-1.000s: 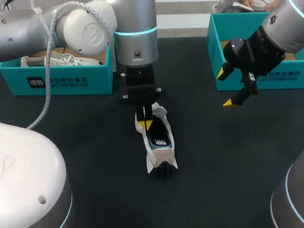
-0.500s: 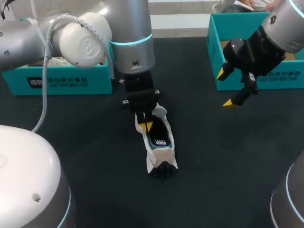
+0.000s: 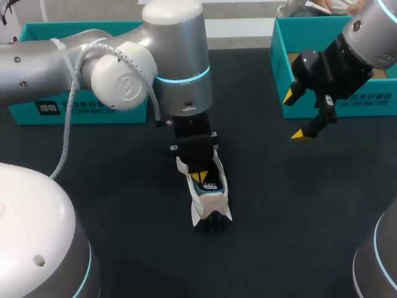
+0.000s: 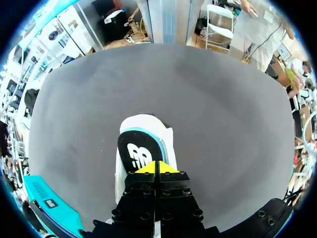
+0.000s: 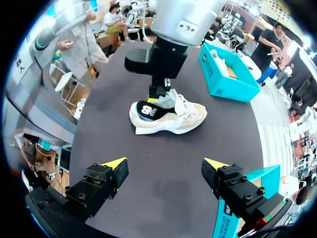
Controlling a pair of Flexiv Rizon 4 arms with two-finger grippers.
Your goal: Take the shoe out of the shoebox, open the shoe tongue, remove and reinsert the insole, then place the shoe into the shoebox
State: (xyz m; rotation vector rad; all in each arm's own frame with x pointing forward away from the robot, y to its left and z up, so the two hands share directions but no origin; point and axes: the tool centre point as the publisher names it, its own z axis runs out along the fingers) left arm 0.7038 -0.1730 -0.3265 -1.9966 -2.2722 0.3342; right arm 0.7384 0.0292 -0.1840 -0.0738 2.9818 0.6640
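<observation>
The left gripper was seen with its fingers pressed together at the heel end of the insole, inside the shoe. Whether the insole's edge was pinched could not be told. For clean removal, a firm pinch at the heel and a slow upward draw would be advised. The right gripper was held spread and empty, well right of the shoe. Bare table was left all round the shoe, with the left shoebox and right shoebox well beyond it.
</observation>
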